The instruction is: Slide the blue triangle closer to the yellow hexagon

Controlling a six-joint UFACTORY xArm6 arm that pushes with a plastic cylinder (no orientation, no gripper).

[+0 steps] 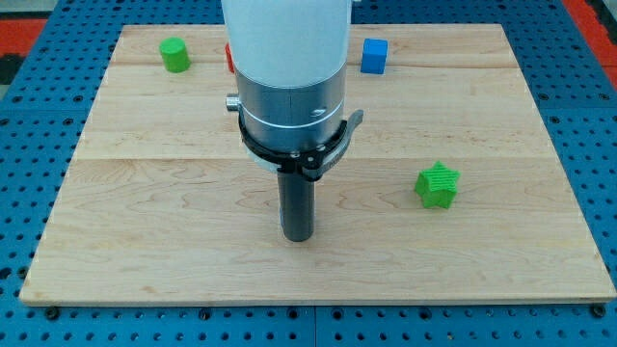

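Observation:
My tip [297,236] rests on the wooden board [145,222], low in the middle of the view. No yellow hexagon shows; the arm's wide body [289,67] hides part of the board's top middle. A blue block [374,56], which looks like a cube, sits at the view's top, up and to the right of my tip. A sliver of a red block [228,58] shows at the arm's left edge; its shape is hidden. Another blue block, mostly hidden behind my tip, seems to touch it.
A green block [174,54], roughly cylindrical, sits at the top left. A green star-shaped block [438,185] sits to the right of my tip. The board lies on a blue pegboard [29,173].

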